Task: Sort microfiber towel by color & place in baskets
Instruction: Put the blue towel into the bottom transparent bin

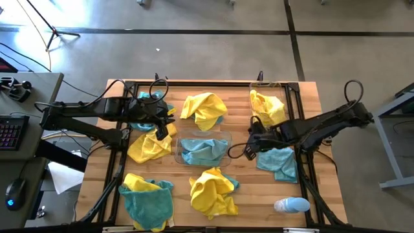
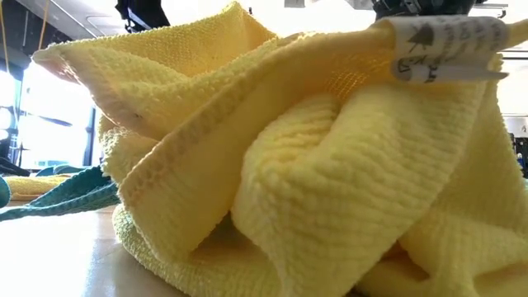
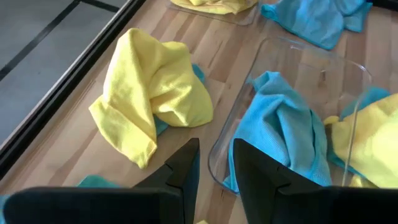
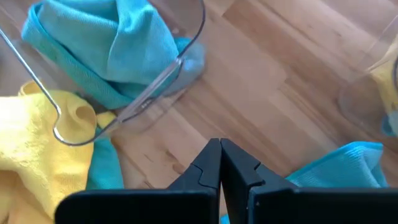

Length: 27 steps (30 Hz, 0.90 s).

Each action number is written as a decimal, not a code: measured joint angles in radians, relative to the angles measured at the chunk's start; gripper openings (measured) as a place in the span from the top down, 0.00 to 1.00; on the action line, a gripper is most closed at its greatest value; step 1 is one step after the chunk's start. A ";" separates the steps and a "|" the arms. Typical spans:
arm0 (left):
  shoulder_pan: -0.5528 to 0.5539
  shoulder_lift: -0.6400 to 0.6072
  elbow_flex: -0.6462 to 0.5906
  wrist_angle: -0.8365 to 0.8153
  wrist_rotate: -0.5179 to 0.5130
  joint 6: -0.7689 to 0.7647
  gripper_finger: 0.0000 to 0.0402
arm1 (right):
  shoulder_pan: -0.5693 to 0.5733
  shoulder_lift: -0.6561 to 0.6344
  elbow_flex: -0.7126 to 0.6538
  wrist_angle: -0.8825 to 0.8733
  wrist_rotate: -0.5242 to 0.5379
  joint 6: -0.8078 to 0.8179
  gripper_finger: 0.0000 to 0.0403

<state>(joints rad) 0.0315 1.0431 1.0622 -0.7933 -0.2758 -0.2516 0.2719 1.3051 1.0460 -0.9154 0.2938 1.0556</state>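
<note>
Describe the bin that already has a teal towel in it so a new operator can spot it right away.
From above, look at the middle of the wooden table, between the two grippers. The clear bin lies there with one teal towel crumpled inside. The other clear bin, at the far right corner, holds a yellow towel instead.

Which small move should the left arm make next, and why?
Probably lower the left gripper onto the yellow towel beneath it. Its fingers look empty and parted, and the centre basket holds only teal cloth.
</note>
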 joint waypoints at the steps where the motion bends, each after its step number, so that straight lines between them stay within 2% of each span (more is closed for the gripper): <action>1: 0.000 0.000 0.000 0.000 -0.004 -0.005 0.78 | 0.004 0.006 0.000 0.000 -0.001 0.002 1.00; 9: -0.006 0.000 0.000 -0.032 -0.017 -0.091 0.78 | 0.003 0.018 0.000 -0.040 -0.002 0.007 1.00; 16: -0.100 0.000 0.000 -0.081 -0.037 -0.218 0.78 | 0.003 0.018 0.000 -0.091 -0.005 0.012 1.00; 21: -0.180 0.000 0.000 -0.167 -0.124 -0.419 0.79 | 0.003 0.018 0.000 -0.105 -0.005 -0.008 1.00; 27: -0.289 0.025 0.001 -0.240 -0.112 -0.729 0.87 | 0.003 0.018 0.000 -0.105 -0.006 -0.116 1.00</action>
<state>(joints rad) -0.2575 1.0684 1.0631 -1.0333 -0.3877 -0.9801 0.2754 1.3231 1.0458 -1.0203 0.2880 0.9395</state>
